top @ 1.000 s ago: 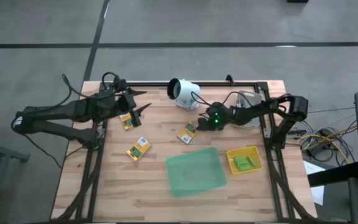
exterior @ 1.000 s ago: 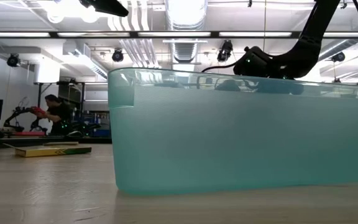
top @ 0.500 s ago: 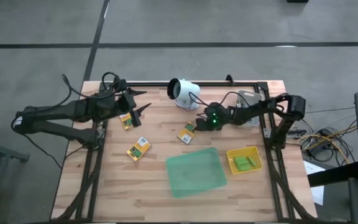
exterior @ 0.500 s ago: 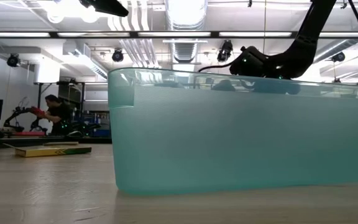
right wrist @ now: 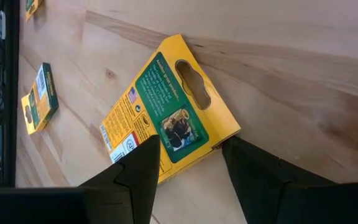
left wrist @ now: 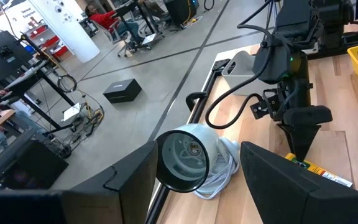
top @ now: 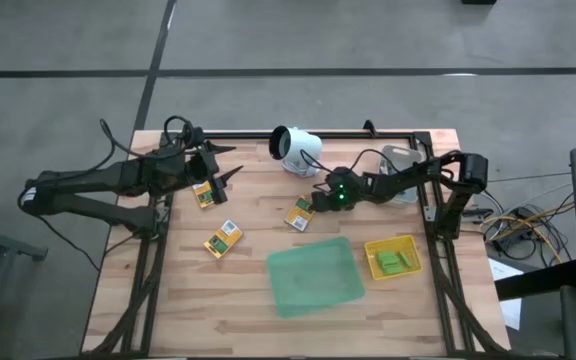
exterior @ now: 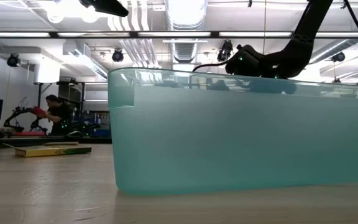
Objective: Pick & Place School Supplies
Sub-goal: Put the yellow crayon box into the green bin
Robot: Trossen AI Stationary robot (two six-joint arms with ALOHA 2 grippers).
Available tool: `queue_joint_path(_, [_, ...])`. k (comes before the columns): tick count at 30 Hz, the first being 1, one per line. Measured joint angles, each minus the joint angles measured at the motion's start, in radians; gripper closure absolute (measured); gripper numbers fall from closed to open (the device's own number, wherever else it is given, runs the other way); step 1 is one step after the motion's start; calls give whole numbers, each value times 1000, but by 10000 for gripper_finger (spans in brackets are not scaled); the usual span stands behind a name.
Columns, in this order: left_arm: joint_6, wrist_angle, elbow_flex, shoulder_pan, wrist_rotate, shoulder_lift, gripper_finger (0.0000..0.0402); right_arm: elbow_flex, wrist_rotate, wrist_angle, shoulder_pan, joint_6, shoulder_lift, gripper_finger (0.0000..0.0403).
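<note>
Right gripper spread, straddling a yellow-and-green packet beyond the green tray, contact apparently unmade, left gripper spread, idle.

Low view largely blocked by translucent green tray, packet lower edge hidden behind right gripper's fingers, print illegible

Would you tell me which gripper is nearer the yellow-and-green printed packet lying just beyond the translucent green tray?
The right gripper: its open fingers straddle that packet. The left gripper sits open near the table's left side, beside a different packet.
</note>
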State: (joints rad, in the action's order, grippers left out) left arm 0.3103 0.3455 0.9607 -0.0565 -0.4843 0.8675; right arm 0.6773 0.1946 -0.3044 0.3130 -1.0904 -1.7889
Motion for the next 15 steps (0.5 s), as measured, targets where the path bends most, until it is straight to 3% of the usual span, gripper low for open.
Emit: queue_joint_path(15, [0,0,0,0,0,0,165,0,-72,10,0,-3,0,237])
